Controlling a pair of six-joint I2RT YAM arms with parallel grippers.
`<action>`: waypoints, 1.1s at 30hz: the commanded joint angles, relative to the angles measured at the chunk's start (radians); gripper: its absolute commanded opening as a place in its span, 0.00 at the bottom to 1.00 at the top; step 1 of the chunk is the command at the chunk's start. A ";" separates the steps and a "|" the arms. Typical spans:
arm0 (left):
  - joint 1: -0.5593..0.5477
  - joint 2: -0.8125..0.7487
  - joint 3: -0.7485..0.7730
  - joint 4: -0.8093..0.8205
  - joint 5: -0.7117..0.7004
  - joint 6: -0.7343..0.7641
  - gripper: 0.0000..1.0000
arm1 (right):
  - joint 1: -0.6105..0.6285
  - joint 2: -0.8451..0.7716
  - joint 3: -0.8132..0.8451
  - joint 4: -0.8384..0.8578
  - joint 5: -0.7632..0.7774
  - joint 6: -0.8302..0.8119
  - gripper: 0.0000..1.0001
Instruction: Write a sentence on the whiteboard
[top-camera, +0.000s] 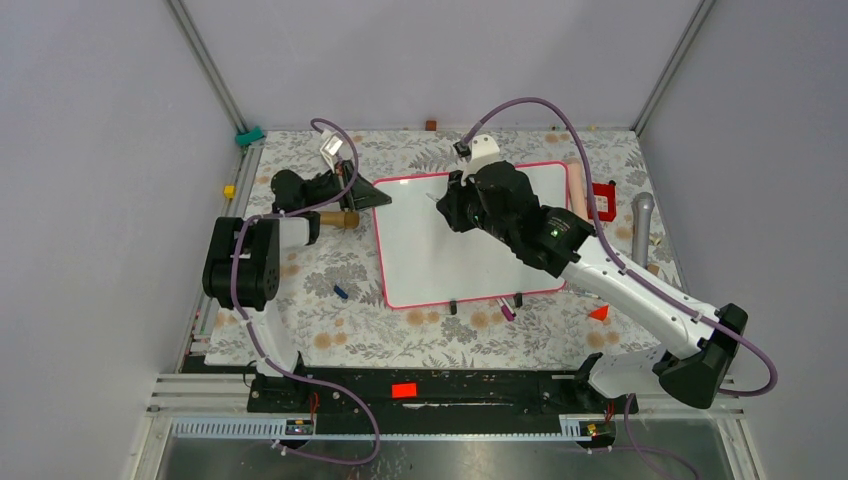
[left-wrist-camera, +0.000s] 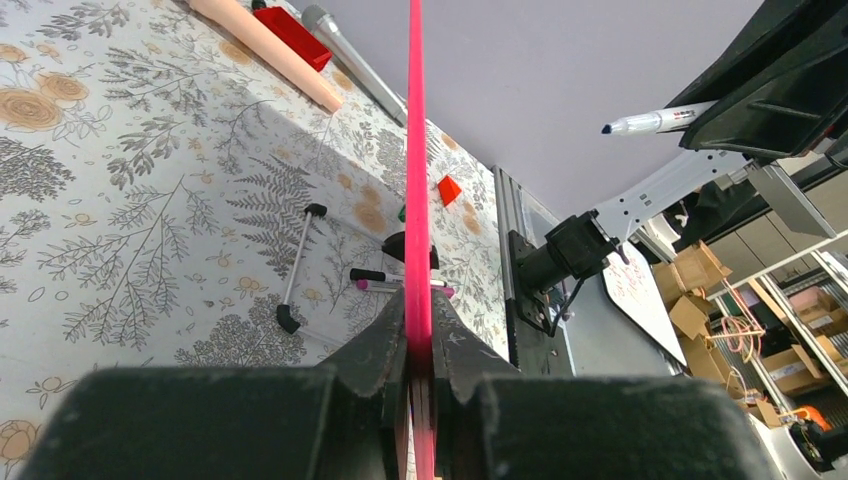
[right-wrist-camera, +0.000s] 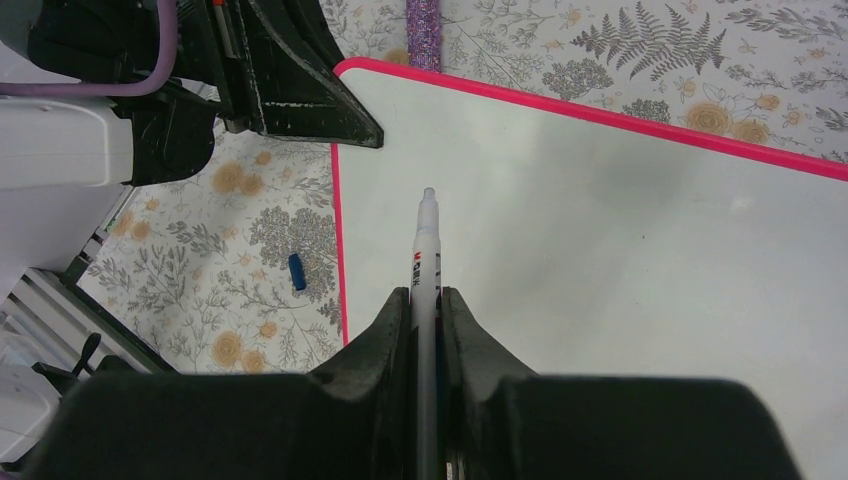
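Observation:
The whiteboard (top-camera: 470, 250), glossy white with a pink frame, is held up above the middle of the flowered table. My left gripper (top-camera: 372, 195) is shut on its far-left corner. In the left wrist view the pink frame (left-wrist-camera: 415, 150) runs edge-on between the closed left gripper (left-wrist-camera: 418, 320). My right gripper (top-camera: 447, 200) hovers over the board's far-left part, shut on a white marker (right-wrist-camera: 425, 250) whose tip points toward that corner. I cannot tell whether the tip touches the whiteboard (right-wrist-camera: 620, 250). No sentence shows on the board.
A blue cap (top-camera: 340, 292) lies left of the board. Loose markers (top-camera: 505, 310) and an orange wedge (top-camera: 599, 313) sit by its near edge. A peach rod (top-camera: 578, 190), a red block (top-camera: 603, 200) and a grey microphone (top-camera: 642, 225) line the right side.

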 joint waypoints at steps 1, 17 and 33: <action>0.010 -0.040 -0.027 0.057 -0.033 0.093 0.00 | 0.011 -0.027 0.009 0.022 0.014 -0.020 0.00; -0.071 -0.298 0.183 -1.617 -0.448 1.335 0.00 | 0.011 -0.030 0.009 0.023 0.015 -0.013 0.00; -0.072 -0.198 0.266 -1.695 -0.337 1.390 0.04 | 0.015 -0.020 0.002 0.021 0.040 -0.026 0.00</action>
